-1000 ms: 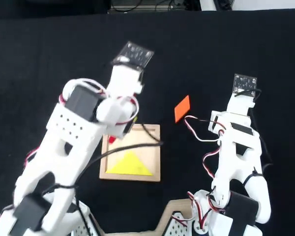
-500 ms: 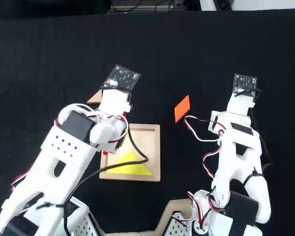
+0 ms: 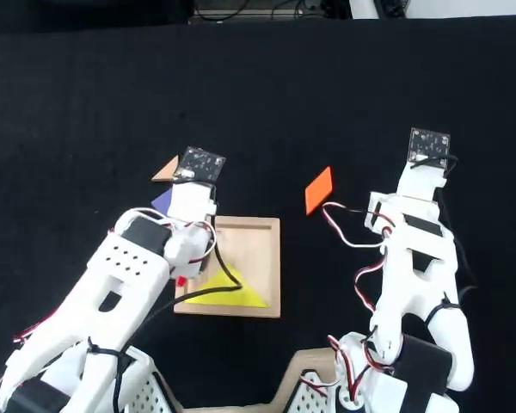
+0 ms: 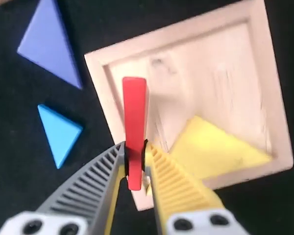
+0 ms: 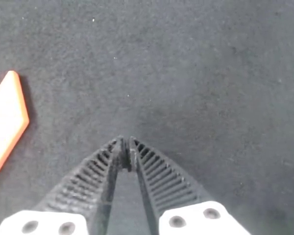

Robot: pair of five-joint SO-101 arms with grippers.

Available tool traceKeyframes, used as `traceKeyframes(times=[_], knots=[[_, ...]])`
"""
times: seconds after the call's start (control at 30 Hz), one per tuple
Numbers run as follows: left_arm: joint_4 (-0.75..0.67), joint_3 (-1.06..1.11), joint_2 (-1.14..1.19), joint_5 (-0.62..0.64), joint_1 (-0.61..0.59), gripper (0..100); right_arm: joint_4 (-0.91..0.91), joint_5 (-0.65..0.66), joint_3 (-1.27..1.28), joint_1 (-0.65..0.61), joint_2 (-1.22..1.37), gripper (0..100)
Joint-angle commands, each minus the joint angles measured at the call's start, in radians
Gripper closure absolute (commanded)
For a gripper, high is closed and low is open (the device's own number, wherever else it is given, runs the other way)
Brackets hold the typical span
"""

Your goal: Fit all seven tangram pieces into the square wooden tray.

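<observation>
The square wooden tray lies at the table's middle with a yellow triangle flat in its near part. My left gripper is shut on a red piece, held on edge above the tray's left rim; the yellow triangle lies beside it. A violet-blue triangle and a light blue triangle lie on the cloth outside that rim. An orange parallelogram lies right of the tray. My right gripper is shut on nothing above bare cloth, the orange parallelogram off to its side.
A tan triangle and the violet-blue triangle lie just beyond the tray's far left corner. The left arm covers the tray's left side. The right arm stands to the tray's right. Black cloth covers the table.
The left arm has moved down with the red piece, uncovering the tan and violet-blue triangles. The right arm has not moved.
</observation>
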Motion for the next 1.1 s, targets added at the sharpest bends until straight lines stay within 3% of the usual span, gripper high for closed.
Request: traceKeyframes(times=[0.0, 0.27, 0.8, 1.07], knots=[[-0.063, -0.002, -0.029, 0.058, 0.013, 97, -0.018, 0.023, -0.028, -0.037, 0.005, 98.7], [-0.084, 0.041, -0.023, 0.081, 0.085, 97, -0.025, 0.043, -0.021, -0.043, 0.005, 98.7], [-0.078, 0.045, -0.023, 0.043, 0.091, 96, -0.025, 0.043, -0.018, -0.041, 0.005, 98.7], [-0.06, 0.058, -0.025, 0.044, 0.085, 79, -0.025, 0.043, -0.018, -0.041, 0.005, 98.7]])
